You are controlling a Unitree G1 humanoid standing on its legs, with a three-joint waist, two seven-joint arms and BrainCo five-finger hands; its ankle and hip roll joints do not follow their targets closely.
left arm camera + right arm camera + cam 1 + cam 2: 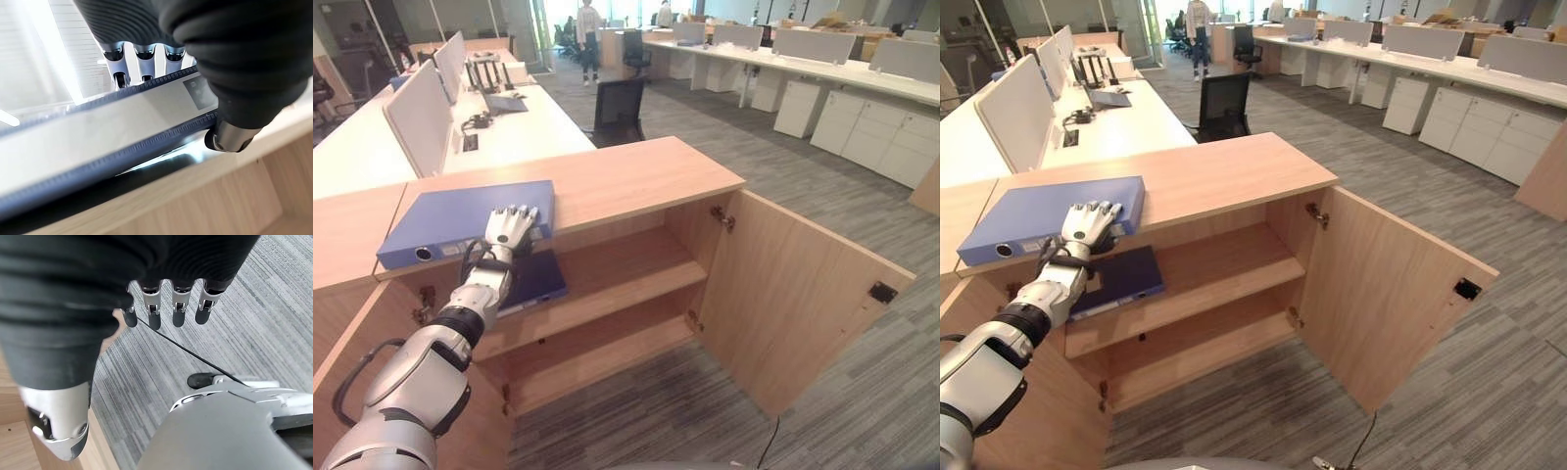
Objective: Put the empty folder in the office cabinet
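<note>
On the cabinet (636, 181) top, at about nine o'clock in the left eye view, your left hand (508, 228) is at the near right corner of the blue folder (460, 217), so you are at the pick-up step and next must grip it, lift it and lower it onto the open shelf (617, 269), beside the dark folder (530, 278) already lying there. In the left wrist view the fingers (142, 58) lie over the folder's top and the thumb curls under its edge. In the right wrist view your right hand (166, 308) hangs idle above the carpet (254, 308), fingers loosely straight and holding nothing.

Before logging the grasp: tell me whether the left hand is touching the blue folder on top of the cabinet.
Touching. The left wrist view shows the left hand with fingers over the blue folder and thumb under its edge.
</note>
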